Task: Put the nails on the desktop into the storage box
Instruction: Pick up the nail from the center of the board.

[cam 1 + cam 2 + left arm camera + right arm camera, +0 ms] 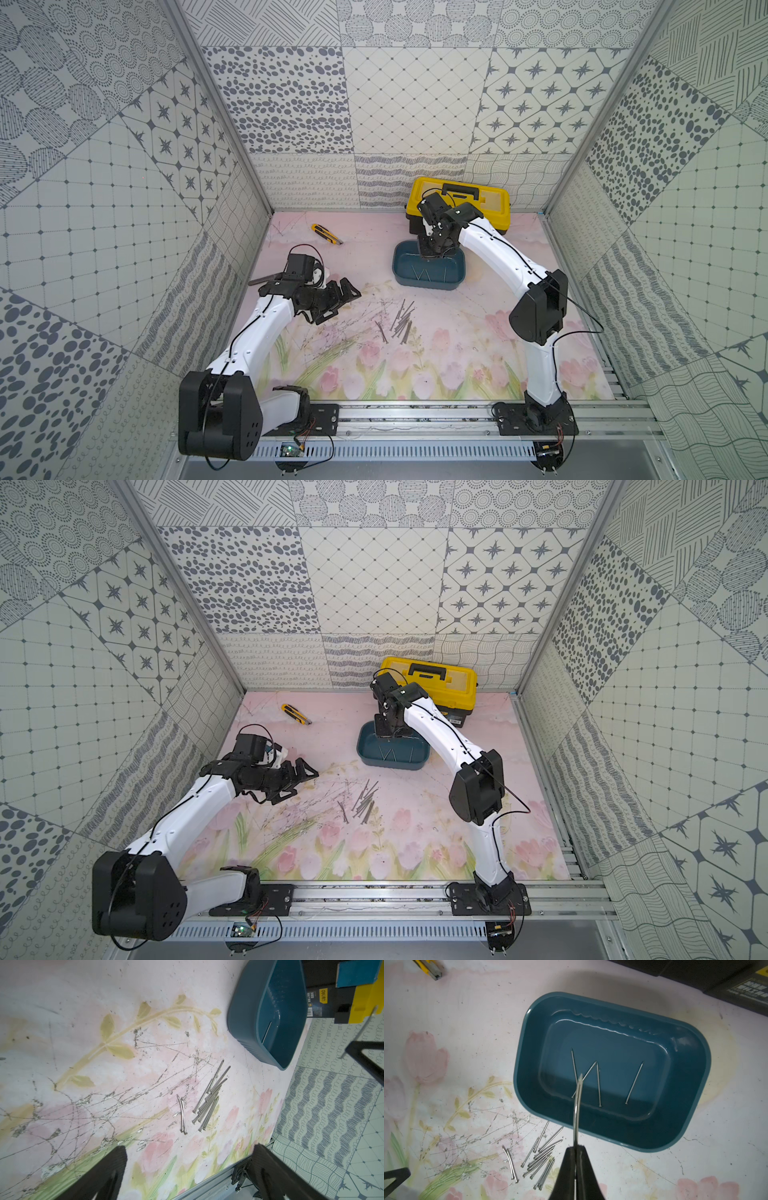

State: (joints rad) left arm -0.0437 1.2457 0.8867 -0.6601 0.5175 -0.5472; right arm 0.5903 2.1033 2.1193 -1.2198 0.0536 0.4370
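A nail (576, 1113) is being held in the clamped right gripper (576, 1148) over the box (527, 1043), for dropping beside four others (599, 1084), while the pile (542, 1157) is being left on the desktop (467, 1022) near the spread-open left gripper (345, 306).

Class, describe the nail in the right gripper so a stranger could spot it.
Find the yellow toolbox at the back; the blue tub sits before it. Over the tub, the right gripper pinches one nail: the only one in the air; the other nails lie flat.

R hand (576, 1148) pinches nail (575, 1115) over storage box (521, 1059) w/ 4 nails (599, 1084) inside.
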